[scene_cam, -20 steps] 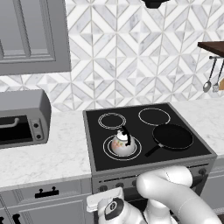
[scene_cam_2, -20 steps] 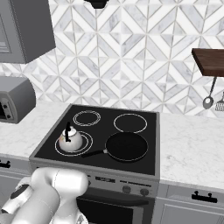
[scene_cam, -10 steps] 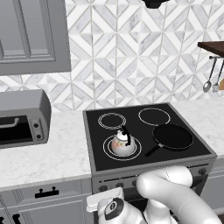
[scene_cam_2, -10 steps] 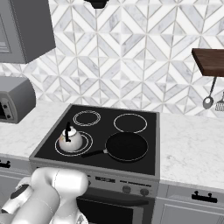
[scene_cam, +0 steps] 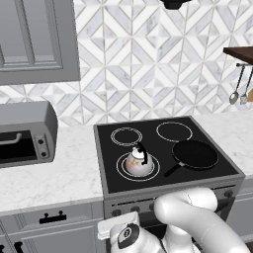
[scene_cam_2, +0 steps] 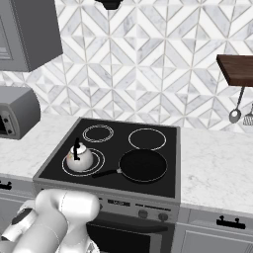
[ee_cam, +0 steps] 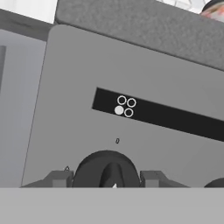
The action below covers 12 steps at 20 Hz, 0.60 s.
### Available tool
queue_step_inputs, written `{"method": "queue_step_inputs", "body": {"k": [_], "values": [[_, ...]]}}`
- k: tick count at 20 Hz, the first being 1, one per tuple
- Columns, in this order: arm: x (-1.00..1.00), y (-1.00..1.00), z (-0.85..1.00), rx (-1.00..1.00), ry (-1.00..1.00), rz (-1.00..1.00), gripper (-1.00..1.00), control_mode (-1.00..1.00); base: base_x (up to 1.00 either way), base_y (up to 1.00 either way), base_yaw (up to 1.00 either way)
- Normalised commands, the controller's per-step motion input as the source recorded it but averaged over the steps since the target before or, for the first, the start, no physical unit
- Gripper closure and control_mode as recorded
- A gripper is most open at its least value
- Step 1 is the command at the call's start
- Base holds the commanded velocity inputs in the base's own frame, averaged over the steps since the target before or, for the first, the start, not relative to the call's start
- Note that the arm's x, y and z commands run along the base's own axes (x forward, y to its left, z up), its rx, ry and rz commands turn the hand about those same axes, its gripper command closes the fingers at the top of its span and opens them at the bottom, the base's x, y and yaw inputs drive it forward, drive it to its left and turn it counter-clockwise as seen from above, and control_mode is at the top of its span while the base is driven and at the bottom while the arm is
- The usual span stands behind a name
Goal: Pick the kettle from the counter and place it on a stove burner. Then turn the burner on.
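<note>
kettle [scene_cam: 138, 161] upright on stove burner [scene_cam: 154, 172], frying pan [scene_cam: 194, 154] beside it, hand [ee_cam: 107, 179] fingers either side of dark stove knob [ee_cam: 106, 168], clenched or not cannot tell

Base views flank the cooktop [scene_cam: 163, 148]; hand view hugs its knob [ee_cam: 106, 169].

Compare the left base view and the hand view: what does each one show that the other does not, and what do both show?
Left base view alone: the pan on the cooktop, a toaster oven and hanging utensils.

Hand view alone: the fingertips on either side of a dark stove knob, and above it a black strip with a four-circle burner diagram, one circle filled white.

Both: the kettle, whole on the burner in the base view, a sliver at the top corner of the hand view; also the stove's front panel, the counter and the tiled wall.
</note>
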Motion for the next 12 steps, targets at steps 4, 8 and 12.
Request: {"method": "queue_step_inputs", "body": {"k": [4,8,12], "values": [[0.0,0.07,0.0,-0.13,0.0,0.0,1.0,-1.0,0.0,0.0,0.0],[0.0,0.12,0.0,-0.26,0.0,0.0,1.0,-1.0,0.0,0.0,0.0],[0.0,0.12,-0.01,-0.27,0.0,0.0,1.0,-1.0,0.0,0.0,0.0]]}}
